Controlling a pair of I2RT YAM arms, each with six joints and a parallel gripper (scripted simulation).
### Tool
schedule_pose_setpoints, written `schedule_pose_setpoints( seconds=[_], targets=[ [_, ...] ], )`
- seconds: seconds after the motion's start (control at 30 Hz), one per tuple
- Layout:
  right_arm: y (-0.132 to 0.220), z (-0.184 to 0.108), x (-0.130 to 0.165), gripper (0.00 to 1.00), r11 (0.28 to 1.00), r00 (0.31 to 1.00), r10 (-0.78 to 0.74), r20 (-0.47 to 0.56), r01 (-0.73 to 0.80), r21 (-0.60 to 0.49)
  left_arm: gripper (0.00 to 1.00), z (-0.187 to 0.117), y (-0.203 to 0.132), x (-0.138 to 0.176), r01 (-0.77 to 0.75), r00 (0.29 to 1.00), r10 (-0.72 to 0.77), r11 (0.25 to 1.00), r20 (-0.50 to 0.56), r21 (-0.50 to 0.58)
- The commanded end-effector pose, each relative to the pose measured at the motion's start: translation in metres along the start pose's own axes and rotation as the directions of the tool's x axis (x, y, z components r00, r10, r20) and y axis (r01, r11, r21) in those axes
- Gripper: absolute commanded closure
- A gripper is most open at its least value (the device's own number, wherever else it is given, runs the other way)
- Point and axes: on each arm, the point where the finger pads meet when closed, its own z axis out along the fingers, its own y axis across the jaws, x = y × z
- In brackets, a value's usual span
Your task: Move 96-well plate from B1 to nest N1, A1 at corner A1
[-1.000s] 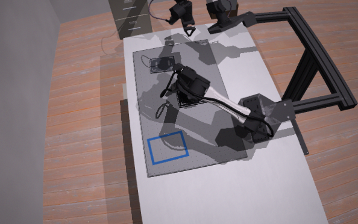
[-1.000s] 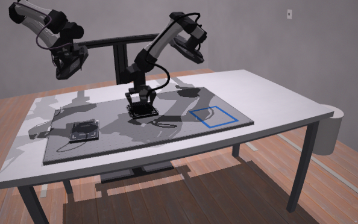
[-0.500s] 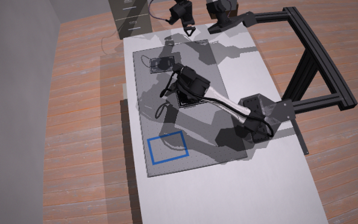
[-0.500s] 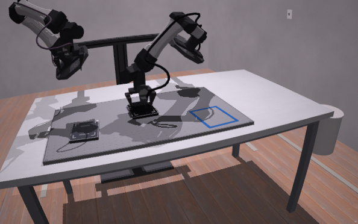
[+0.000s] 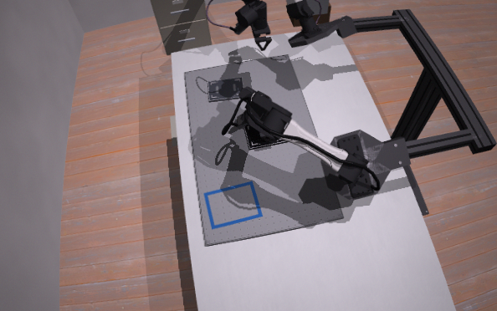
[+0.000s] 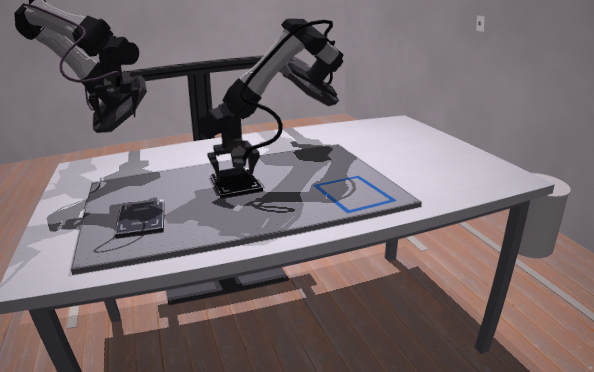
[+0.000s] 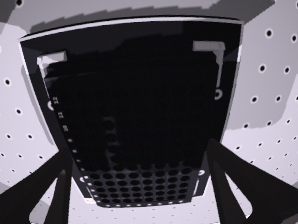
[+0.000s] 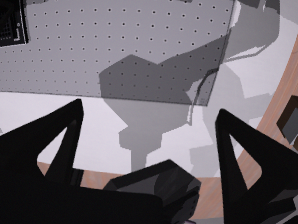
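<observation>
Plate between our open left fingers

It lies in the dark nest, below our left wrist. Our right fingers stand open, well apart from it. We judge it light, stiff and perhaps slippery; any regrip belongs low on opposite side walls, squeezed gently.

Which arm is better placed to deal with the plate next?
Left, I'd say. The left tool is open, fingers to either side of the plate. The right tool, also open, hangs well off to the side, with the plate only at its camera's edge.
</observation>
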Motion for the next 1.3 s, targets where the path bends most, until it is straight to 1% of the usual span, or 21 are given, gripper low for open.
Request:
schedule_pose_setpoints(
  seconds=[0.0, 0.5, 0.53, 0.57, 0.7, 0.77, 0.8, 1.03, 1.27],
  targets=[
    [0.0, -0.002, 0.0, 0.0, 1.0, 1.0, 0.008, 0.0, -0.008, -0.001, 0.0, -0.021, -0.005, -0.003, -0.01, 1.0, 0.01, 1.0, 0.027, 0.013],
    [0.0, -0.002, 0.0, 0.0, 1.0, 1.0, 0.008, 0.0, -0.008, -0.001, 0.0, -0.029, -0.006, -0.002, -0.008, 1.0, 0.008, 1.0, 0.022, 0.02],
    [0.0, -0.002, 0.0, 0.0, 1.0, 1.0, 0.008, 0.0, -0.008, -0.001, 0.0, -0.014, -0.002, 0.0, 0.0, 1.0, -0.001, 1.0, 0.009, 0.006],
    [0.0, -0.002, 0.0, 0.0, 1.0, 1.0, 0.008, 0.0, -0.008, -0.001, 0.0, -0.031, -0.005, 0.0, -0.01, 1.0, 0.01, 1.0, 0.018, 0.02],
    [0.0, -0.002, 0.0, 0.0, 1.0, 1.0, 0.008, 0.0, -0.008, -0.001, 0.0, -0.041, -0.005, 0.001, -0.01, 1.0, 0.01, 1.0, 0.016, 0.021],
    [0.0, -0.002, 0.0, 0.0, 1.0, 1.0, 0.008, 0.0, -0.008, -0.001, 0.0, -0.041, -0.005, 0.001, -0.01, 1.0, 0.01, 1.0, 0.016, 0.021],
    [0.0, -0.002, 0.0, 0.0, 1.0, 1.0, 0.008, 0.0, -0.008, -0.001, 0.0, -0.046, -0.008, -0.003, -0.003, 1.0, 0.002, 1.0, 0.023, 0.029],
    [0.0, -0.002, 0.0, 0.0, 1.0, 1.0, 0.008, 0.0, -0.008, -0.001, 0.0, -0.064, -0.006, 0.0, -0.007, 1.0, 0.007, 1.0, 0.018, 0.025],
    [0.0, -0.002, 0.0, 0.0, 1.0, 1.0, 0.008, 0.0, -0.008, -0.001, 0.0, -0.086, -0.01, -0.004, 0.003, 1.0, -0.004, 0.999, 0.025, 0.037]
  ],
)
